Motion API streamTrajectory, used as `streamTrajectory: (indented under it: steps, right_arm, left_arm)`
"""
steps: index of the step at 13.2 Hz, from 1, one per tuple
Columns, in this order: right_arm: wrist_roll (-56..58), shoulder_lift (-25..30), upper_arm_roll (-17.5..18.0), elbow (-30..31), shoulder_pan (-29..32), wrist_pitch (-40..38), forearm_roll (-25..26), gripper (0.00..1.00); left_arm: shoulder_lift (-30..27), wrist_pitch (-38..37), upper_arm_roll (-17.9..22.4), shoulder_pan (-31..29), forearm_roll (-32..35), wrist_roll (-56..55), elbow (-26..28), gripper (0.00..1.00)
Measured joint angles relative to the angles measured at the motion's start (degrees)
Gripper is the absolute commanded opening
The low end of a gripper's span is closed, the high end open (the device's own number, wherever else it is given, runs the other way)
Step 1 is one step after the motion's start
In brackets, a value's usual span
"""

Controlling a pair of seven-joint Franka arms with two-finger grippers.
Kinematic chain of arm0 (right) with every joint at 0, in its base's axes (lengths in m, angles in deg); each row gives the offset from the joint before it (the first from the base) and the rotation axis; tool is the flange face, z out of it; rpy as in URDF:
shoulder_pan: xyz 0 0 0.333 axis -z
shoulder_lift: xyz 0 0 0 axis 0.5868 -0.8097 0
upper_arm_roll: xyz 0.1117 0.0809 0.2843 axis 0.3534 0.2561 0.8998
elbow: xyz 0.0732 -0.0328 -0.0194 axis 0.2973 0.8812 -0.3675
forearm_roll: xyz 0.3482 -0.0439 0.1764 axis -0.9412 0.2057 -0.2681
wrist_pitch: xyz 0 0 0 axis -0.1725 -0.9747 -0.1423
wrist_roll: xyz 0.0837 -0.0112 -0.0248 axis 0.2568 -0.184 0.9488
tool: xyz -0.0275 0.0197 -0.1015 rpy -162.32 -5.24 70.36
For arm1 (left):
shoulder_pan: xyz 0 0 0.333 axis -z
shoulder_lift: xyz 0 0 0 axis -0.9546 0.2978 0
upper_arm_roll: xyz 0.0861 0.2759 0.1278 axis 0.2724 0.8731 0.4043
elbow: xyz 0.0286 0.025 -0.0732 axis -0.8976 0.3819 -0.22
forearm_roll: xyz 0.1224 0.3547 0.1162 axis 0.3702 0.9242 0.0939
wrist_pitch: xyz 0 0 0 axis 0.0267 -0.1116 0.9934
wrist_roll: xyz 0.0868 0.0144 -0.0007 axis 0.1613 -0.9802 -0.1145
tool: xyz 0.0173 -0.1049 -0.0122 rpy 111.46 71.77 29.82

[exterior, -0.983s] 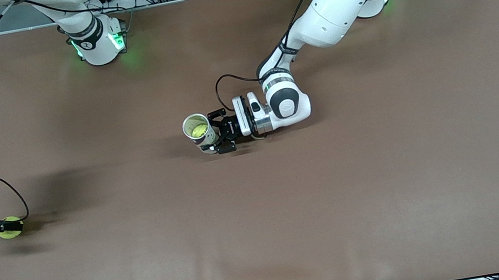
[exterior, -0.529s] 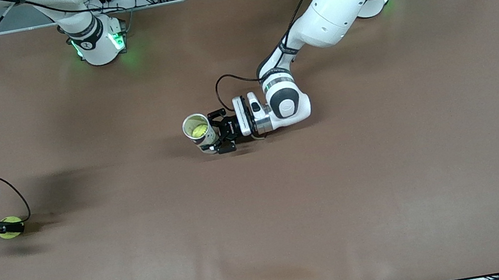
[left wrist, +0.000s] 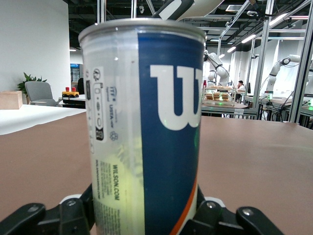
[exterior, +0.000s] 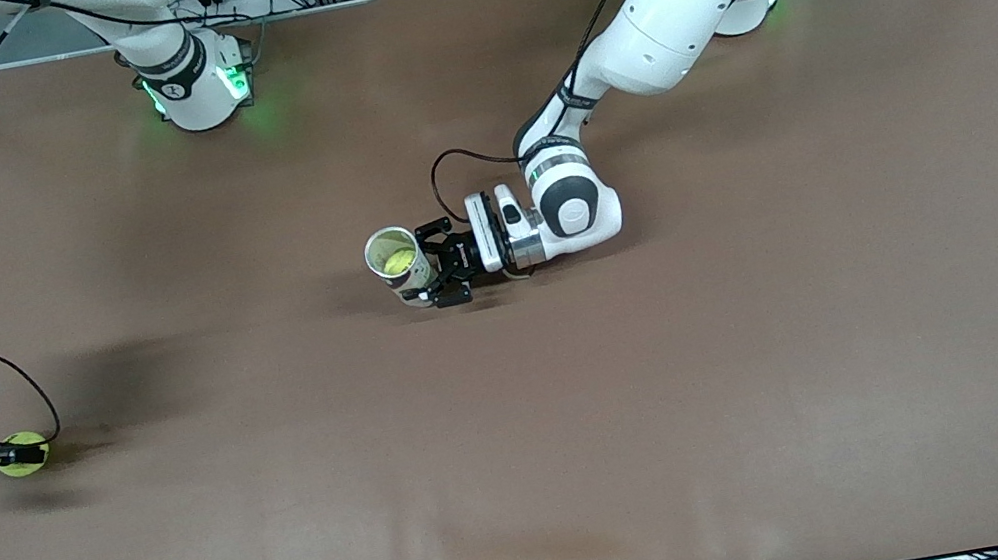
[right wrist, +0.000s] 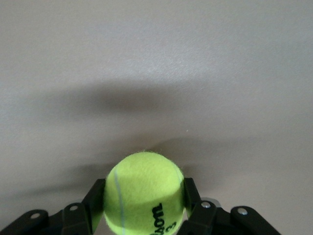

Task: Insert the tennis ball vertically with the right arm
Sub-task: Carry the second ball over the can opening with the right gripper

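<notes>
- Yellow-green felt shows between our right gripper (exterior: 0, 461) fingers: the jaws are pinched on the tennis ball (exterior: 20, 453), low over the brown table (exterior: 770, 326) at the right arm's end. In the right wrist view the ball (right wrist: 145, 192) sits squarely between the two pads, logo facing the camera, with its shadow on the mat just below.
- We judge the step in hand to be lifting and carrying this ball toward the can; it is well apart from it, so most of the task remains.
- Our left gripper (exterior: 432, 276) is at mid-table, jaws clamped around the can (exterior: 400, 266) low on its body. The can stands upright with its mouth open, and one ball already lies inside it (exterior: 400, 261). From the left wrist view the can (left wrist: 144, 127) fills the frame, straight and steady.
- To do this well, we should raise the ball higher than the can's rim before travelling, centre it over the mouth, descend straight down, and release only once it is inside. The mouth looks barely wider than a ball, so a small offset could catch the rim.
</notes>
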Motion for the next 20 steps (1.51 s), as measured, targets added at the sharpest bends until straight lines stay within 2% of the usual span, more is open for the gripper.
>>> streamTrajectory:
  steps: [2, 4, 6, 8, 10, 12, 16, 20]
  right_arm:
    - [-0.4, 1.7, 0.5, -1.1, -0.5, -7.3, -0.1, 0.68]
    - [-4.3, 6.2, 1.0, -1.9, -2.3, -16.2, -0.3, 0.68]
    - [-10.2, 11.1, 1.4, -2.0, -6.3, -24.3, -0.6, 0.65]
    - [-15.8, 14.6, 1.8, -1.8, -11.2, -30.4, -3.9, 0.64]
    - [-22.1, 16.8, 2.0, -0.4, -15.4, -32.4, -7.5, 0.64]
    - [-31.8, 18.4, 2.3, 1.2, -20.8, -32.5, -8.7, 0.64]
    - [-58.2, 20.3, 2.6, 2.8, -37.6, -30.7, -8.9, 0.64]
    - [-74.8, 22.1, 2.6, 2.6, -47.9, -30.3, -9.0, 0.66]
  left_arm:
    - [0.0, 0.0, 0.0, 0.0, 0.0, 0.0, 0.0, 0.66]
    - [0.0, 0.0, 0.0, 0.0, 0.0, 0.0, 0.0, 0.66]
    - [0.0, 0.0, 0.0, 0.0, 0.0, 0.0, 0.0, 0.66]
    - [0.0, 0.0, 0.0, 0.0, 0.0, 0.0, 0.0, 0.70]
    - [0.0, -0.1, 0.0, 0.0, 0.0, 0.0, 0.0, 0.85]
    - [0.1, -0.1, -0.1, 0.1, 0.0, 0.0, 0.0, 0.80]
    - [0.2, -0.2, 0.0, 0.1, 0.0, 0.0, 0.1, 0.79]
    - [0.2, -0.2, 0.0, 0.1, 0.0, 0.0, 0.1, 0.79]
